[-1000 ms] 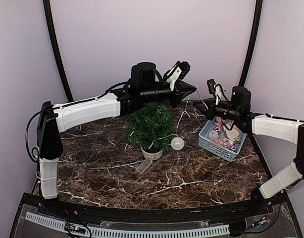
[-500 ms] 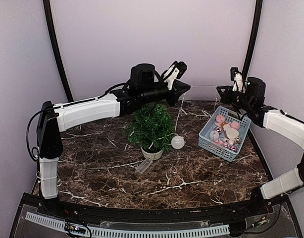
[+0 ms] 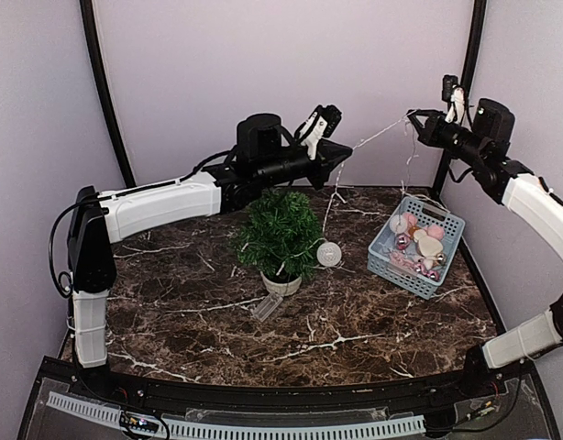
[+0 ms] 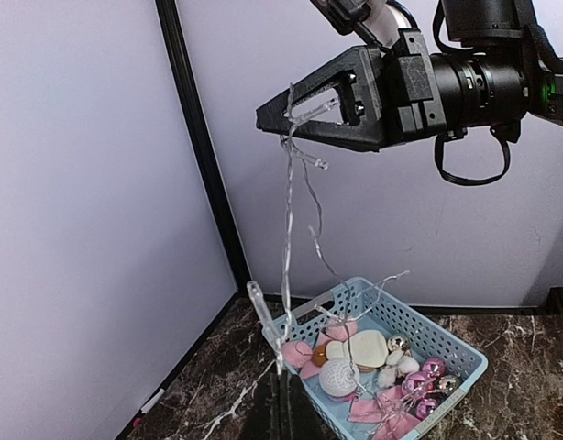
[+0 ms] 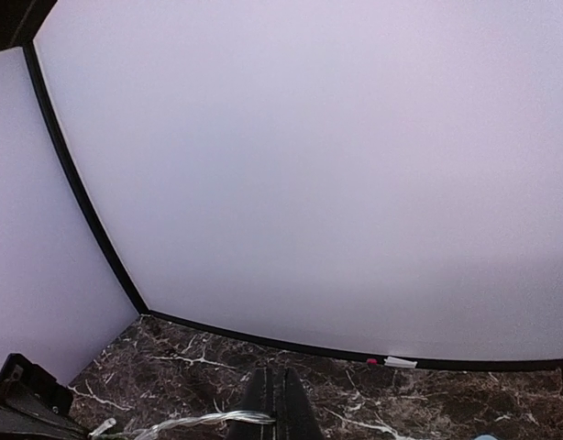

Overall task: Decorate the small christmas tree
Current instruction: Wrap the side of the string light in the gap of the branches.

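Nearest on the bench point(image 3: 190, 302), low and toward the arm bases from the left hand point(image 3: 347, 155), lies a small clear case point(image 3: 266, 305), perhaps the battery pack of the lights. The small christmas tree point(image 3: 281, 234) stands in its pale pot below this hand and a little nearer. A white ball point(image 3: 329, 254) is just beside it. The left hand is pressed together on a thin light string point(image 4: 286, 238). The right hand point(image 3: 415, 117), high above the blue basket point(image 3: 396, 269), is pinched on the same string, which spans between the two hands.

I judge the tree light and easy to tip, with soft needles that catch the wire, so steady it at the pot. The string is limp and tangles, so hold the wire, not the bulbs.
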Tool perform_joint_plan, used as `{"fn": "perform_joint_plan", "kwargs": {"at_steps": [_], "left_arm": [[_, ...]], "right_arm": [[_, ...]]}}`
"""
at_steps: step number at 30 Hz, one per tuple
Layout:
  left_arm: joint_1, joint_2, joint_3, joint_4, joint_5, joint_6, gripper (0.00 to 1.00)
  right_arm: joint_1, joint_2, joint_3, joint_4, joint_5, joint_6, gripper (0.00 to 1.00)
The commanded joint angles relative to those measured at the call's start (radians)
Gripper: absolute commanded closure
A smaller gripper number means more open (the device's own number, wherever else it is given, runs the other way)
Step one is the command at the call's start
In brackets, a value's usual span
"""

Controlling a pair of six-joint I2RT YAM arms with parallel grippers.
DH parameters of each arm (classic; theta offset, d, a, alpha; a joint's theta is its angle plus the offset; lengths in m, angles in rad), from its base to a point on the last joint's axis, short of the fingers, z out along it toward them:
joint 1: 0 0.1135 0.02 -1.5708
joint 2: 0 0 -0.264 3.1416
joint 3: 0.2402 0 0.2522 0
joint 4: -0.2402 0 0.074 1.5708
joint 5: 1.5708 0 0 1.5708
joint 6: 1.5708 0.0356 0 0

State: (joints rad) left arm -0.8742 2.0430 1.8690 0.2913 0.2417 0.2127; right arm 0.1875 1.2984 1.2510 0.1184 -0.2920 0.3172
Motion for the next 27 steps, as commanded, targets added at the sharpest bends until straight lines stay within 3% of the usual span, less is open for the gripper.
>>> {"fn": "perform_joint_plan", "kwargs": {"at_steps": [1,8,18,22,24,27], "left_arm": [[0.009,-0.066,-0.016,0.024,-0.005,-0.013,1.0],[0.021,-0.062,-0.021,-0.001,-0.113,0.008,1.0],[0.041,-0.056,-0.052,-0.053,-0.108,-0.006,0.95],[0.041,-0.076,-0.052,-0.065,-0.083,-0.015,0.76],[0.042,-0.095,-0.055,-0.075,-0.075,-0.02,0.53],[0.041,-0.13,-0.069,-0.088,-0.059,-0.03,0.39]], "right_arm": [[0.026,0.034,0.074,0.022,-0.1,-0.016,1.0],[0.093,0.108,0.136,-0.062,0.002,-0.036,1.0],[0.143,0.261,0.248,-0.068,0.028,0.071,1.0],[0.173,0.326,0.336,-0.086,0.052,0.08,1.0],[0.185,0.357,0.382,-0.106,0.073,0.078,1.0],[0.2,0.401,0.442,-0.115,0.086,0.069,1.0]]}}
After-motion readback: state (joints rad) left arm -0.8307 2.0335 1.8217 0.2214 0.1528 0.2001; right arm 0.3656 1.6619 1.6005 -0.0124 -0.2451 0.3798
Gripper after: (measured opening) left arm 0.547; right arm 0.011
